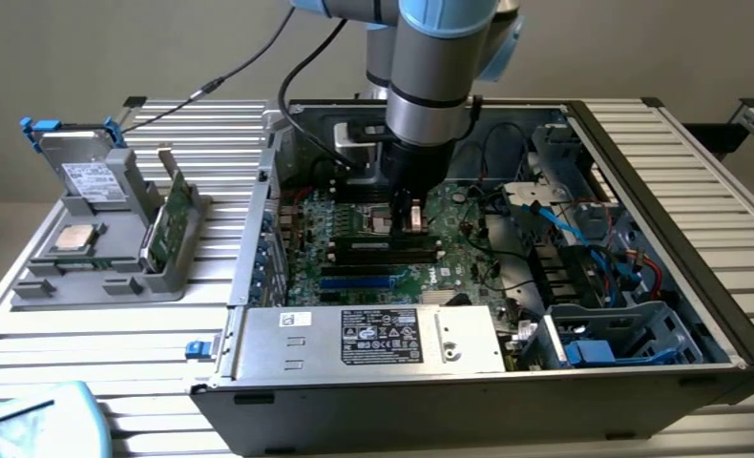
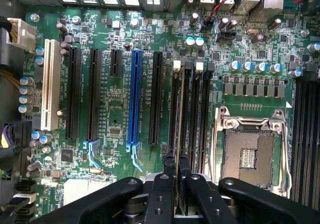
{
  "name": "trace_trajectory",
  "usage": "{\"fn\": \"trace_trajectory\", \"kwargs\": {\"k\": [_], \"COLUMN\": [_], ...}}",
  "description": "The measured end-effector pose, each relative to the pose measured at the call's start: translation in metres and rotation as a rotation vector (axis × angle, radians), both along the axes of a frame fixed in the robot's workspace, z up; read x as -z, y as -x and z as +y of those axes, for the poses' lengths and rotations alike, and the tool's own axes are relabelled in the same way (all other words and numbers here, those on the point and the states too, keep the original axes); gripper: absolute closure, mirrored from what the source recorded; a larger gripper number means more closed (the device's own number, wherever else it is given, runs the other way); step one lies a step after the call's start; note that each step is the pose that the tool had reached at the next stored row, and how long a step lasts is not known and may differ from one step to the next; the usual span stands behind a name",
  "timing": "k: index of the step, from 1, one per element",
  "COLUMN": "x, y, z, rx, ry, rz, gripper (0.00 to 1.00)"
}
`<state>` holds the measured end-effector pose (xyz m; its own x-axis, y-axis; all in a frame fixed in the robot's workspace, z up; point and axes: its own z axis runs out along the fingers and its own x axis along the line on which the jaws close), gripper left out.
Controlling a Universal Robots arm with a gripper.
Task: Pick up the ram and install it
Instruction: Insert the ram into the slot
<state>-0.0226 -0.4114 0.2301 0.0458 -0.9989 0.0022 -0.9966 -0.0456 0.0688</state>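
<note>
With 12 o'clock as the far side of the exterior view, the computer case point(image 1: 682, 172) lies open on the surface point(image 1: 97, 334). A holder point(image 1: 97, 277) stands at its 9 o'clock. Inside lies the motherboard point(image 1: 351, 262), with the power supply point(image 1: 370, 339) at its 6 o'clock and the drive cage point(image 1: 606, 343) at 4 o'clock. Over the motherboard, the jaws grip the ram point(image 2: 176, 109) on edge along the memory slots point(image 2: 205, 114), with the processor socket point(image 2: 248, 151) at 12 o'clock.
</note>
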Motion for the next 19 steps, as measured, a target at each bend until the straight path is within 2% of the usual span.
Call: {"fn": "trace_trajectory", "kwargs": {"k": [3,6,19], "x": [0.0005,0.0012,0.0031], "y": [0.0,-0.0003,-0.0025], "z": [-0.0004,-0.0006,-0.002], "rx": [-0.002,-0.007,-0.031], "ry": [0.0002,0.0004,0.0005], "rz": [0.0088,0.0139,0.0162], "gripper": [0.86,0.86,0.86]}}
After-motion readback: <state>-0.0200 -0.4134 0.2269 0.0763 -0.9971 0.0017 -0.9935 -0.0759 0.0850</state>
